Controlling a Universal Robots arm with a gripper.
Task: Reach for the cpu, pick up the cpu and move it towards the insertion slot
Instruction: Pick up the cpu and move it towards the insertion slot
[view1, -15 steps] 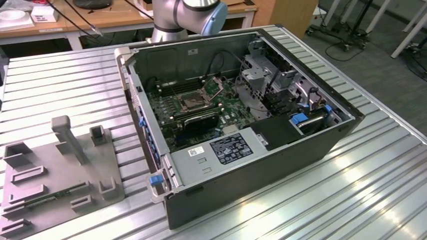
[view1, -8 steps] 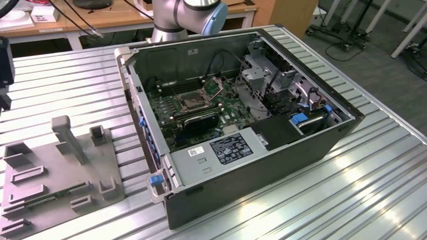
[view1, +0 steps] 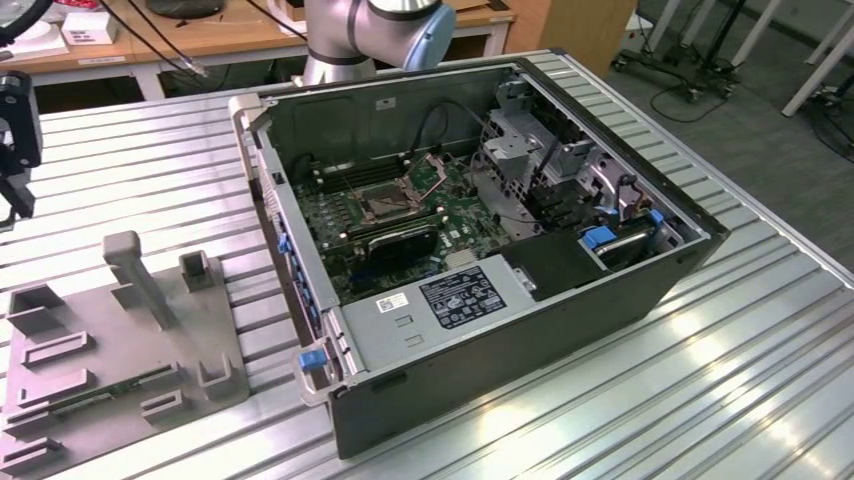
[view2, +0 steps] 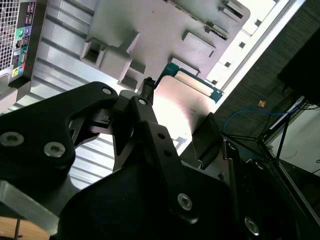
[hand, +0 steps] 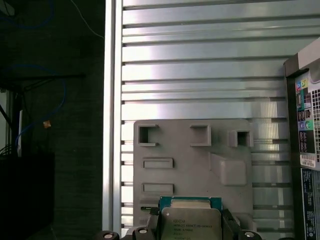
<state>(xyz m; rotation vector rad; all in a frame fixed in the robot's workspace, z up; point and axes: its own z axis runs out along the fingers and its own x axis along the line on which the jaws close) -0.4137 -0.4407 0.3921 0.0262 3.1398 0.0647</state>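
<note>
The big silver ribbed metal surface (view1: 694, 390) holds everything. On it lies the black computer box (view1: 534, 350) w/ its side open, so the green circuit board (view1: 461, 195) inside faces up and can be reached from above. In the middle of that board sits the insertion slot (view1: 380, 207), a small square socket w/ a shiny frame and a dark centre. It looks empty.

On the exterior view's left of the box is the flat grey plate with little upright blocks (view1: 94, 335). I think the blocks are there to keep parts from sliding about.

The black robot hand (view2: 175, 114) is clenched on the cpu (hand: 190, 222), a small thin square chip w/ a pale silvery face and a green rim. One finger (view2: 145, 107) presses one side and another finger presses the opposite side. Holding it by the sides keeps the flat face free (prob. so nothing touches the underside).

The cpu is above the grey plate and looks lifted off it, well apart from the slot. Its silvery face is turned to the camera in the first wrist view, approx. level w/ the plate below. It's square, so it has no real long side. Its free green edge points away from the hand, toward the plate's blocks.
</note>
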